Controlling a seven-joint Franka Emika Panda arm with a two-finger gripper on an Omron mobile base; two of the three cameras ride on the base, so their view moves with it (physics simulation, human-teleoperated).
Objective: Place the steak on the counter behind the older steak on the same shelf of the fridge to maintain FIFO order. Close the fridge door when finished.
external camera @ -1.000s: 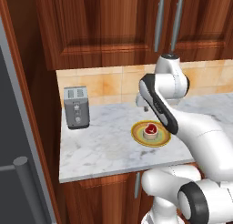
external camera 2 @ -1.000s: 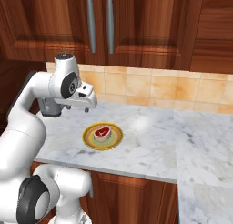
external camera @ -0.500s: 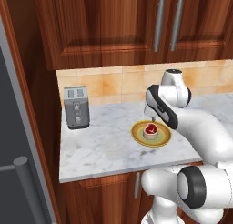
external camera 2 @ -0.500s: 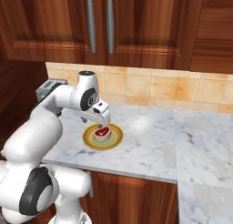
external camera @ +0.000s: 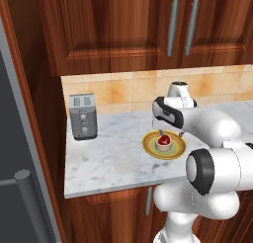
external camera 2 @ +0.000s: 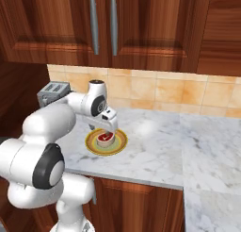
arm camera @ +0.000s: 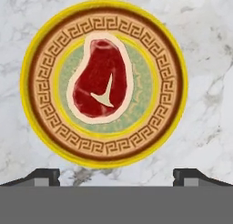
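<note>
The steak (arm camera: 102, 78), bright red with a cream rim, lies on a yellow patterned plate (arm camera: 34, 82) on the marbled counter (arm camera: 209, 36). My gripper (arm camera: 117, 177) hangs open just above the plate, pointing down, with its two fingertips spread wide on either side. From the left the steak (external camera: 163, 140) sits near the gripper (external camera: 167, 131) on the plate (external camera: 148, 147). The right base view has the steak (external camera 2: 105, 138), plate (external camera 2: 94, 148) and gripper (external camera 2: 109, 132) too. The grey fridge (external camera: 15, 138) stands at the far left. The older steak and the shelf are out of view.
A grey toaster (external camera: 82, 116) stands at the back left of the counter (external camera: 108, 153), also visible as the toaster (external camera 2: 52, 90) behind my arm. Wooden wall cabinets with bar handles (external camera: 172, 25) hang above. The counter (external camera 2: 188, 146) runs on to the right.
The arm has swung forward and down, bringing the gripper from higher up and further left to just above the plate, still short of the steak. The steak and plate have stayed put.
</note>
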